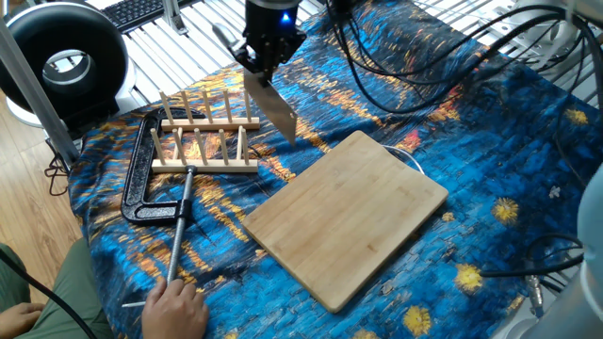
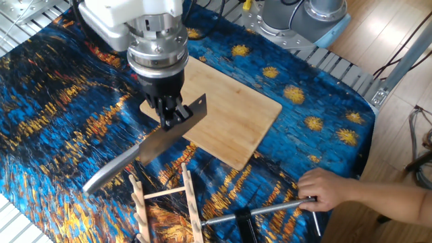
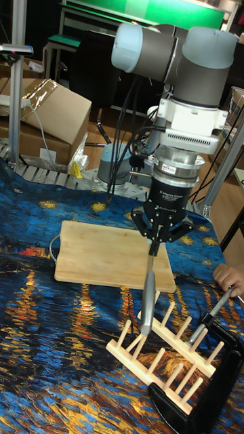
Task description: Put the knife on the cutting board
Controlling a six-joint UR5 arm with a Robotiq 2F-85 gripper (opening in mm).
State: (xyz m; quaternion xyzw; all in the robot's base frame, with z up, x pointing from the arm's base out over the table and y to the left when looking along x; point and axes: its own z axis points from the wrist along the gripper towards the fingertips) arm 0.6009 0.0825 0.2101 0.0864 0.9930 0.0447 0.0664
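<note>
The cutting board (image 1: 347,218) lies bare, open from above. Beside it, the dish rack's (image 1: 205,141) upright pegs, the black clamp (image 1: 151,179) and a person's hand (image 2: 329,190) crowd that side.

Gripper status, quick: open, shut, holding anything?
Gripper: shut on the shiny silver cleaver knife, held in the air beside the light bamboo cutting board, above the wooden slatted dish rack.

Tablecloth (image 1: 490,141): deep blue with orange-yellow streaks and star bursts. Cutting board (image 1: 349,217): pale bamboo, unpatterned. Knife (image 2: 152,145): shiny silver blade, silver-grey handle. Dish rack (image 1: 203,141): light wood. Clamp (image 1: 141,184): black frame, grey metal rod.
</note>
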